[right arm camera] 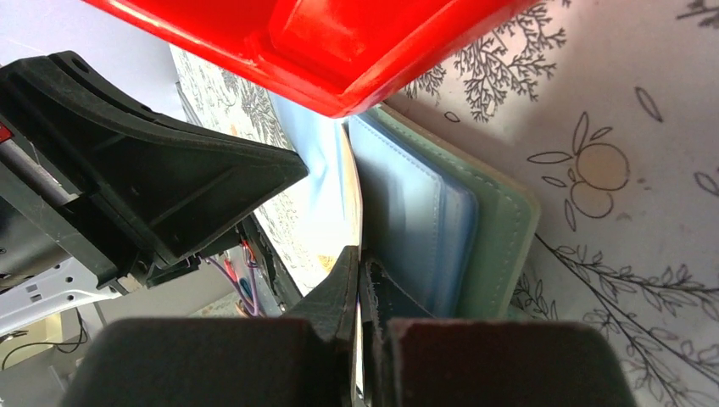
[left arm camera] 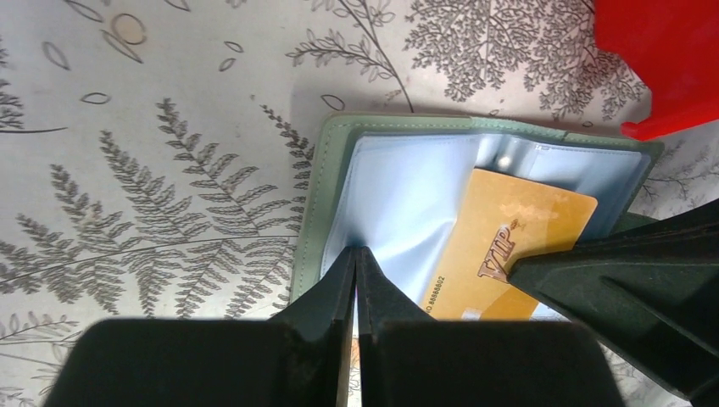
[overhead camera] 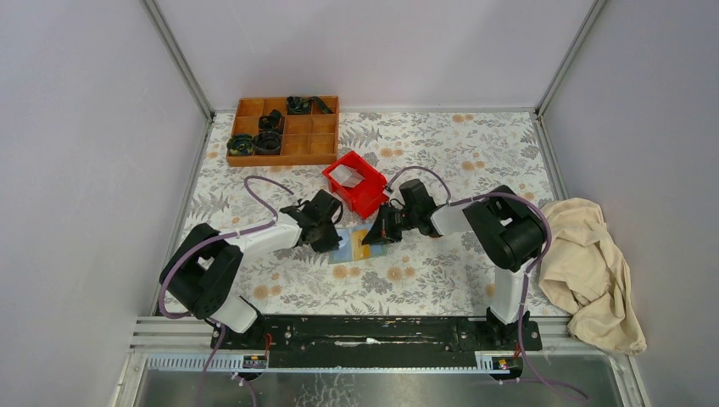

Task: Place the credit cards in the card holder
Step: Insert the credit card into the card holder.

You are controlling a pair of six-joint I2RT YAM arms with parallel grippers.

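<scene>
The sage-green card holder (overhead camera: 343,248) lies open on the patterned table, just in front of the red bin. My left gripper (left arm camera: 356,252) is shut on the edge of one clear inner pocket leaf (left arm camera: 407,195), which puckers at the fingertips. A yellow-tan credit card (left arm camera: 509,242) marked VIP lies slanted over the open card holder (left arm camera: 309,212), its upper corner at the pocket. My right gripper (right arm camera: 360,259) is shut on this card (right arm camera: 356,199), seen edge-on beside the green cover (right arm camera: 500,237). In the top view, left gripper (overhead camera: 332,231) and right gripper (overhead camera: 379,233) flank the card (overhead camera: 362,246).
The red bin (overhead camera: 366,193) stands right behind the card holder, something whitish and flat inside it. A brown wooden compartment tray (overhead camera: 326,146) with dark parts sits at the back left. A beige cloth (overhead camera: 589,263) lies at the right edge.
</scene>
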